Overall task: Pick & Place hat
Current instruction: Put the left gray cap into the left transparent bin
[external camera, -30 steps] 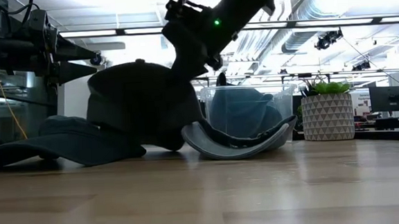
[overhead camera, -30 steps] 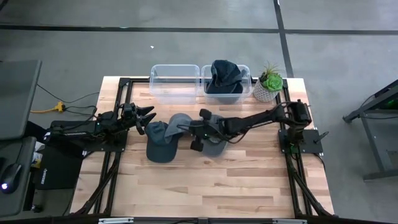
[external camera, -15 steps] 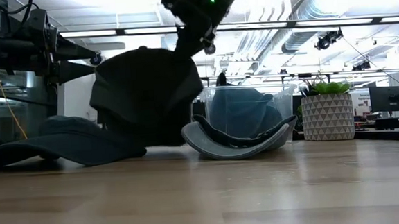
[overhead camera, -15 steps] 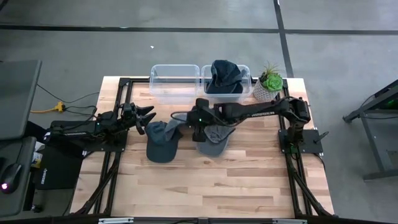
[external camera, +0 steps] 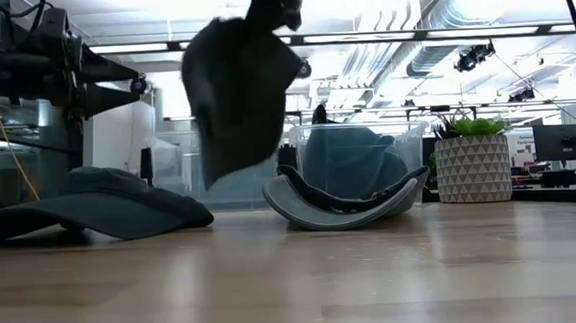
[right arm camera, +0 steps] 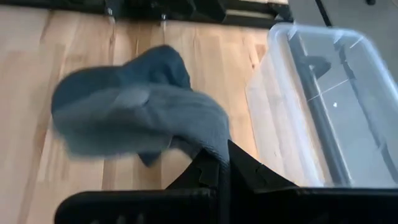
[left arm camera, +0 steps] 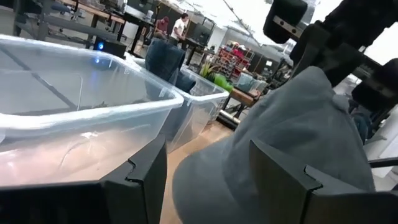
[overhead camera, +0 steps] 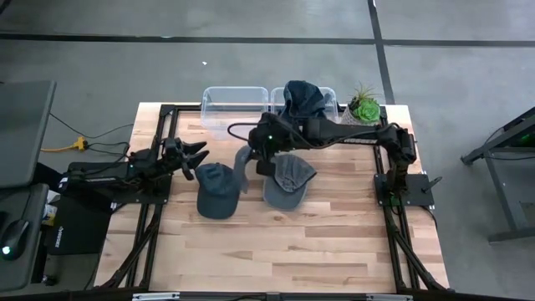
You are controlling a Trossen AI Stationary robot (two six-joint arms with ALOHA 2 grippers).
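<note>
Overhead, the right tool (overhead camera: 261, 155) clenched a grey hat (external camera: 234, 95) clear of the bench (overhead camera: 318, 242), near the empty bin (overhead camera: 235, 107); the left tool (overhead camera: 194, 158) waited released at the left.

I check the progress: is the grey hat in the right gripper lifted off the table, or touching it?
Lifted: the grey hat hangs from the right gripper, clear of the table.

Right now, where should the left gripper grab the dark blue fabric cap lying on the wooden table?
Probably its domed crown, pinched from the left, beside the open left gripper. The dark blue fabric cap sits dome-up, brim flat on the wood. The right gripper, holding a grey cap aloft, hangs just right of it.
</note>
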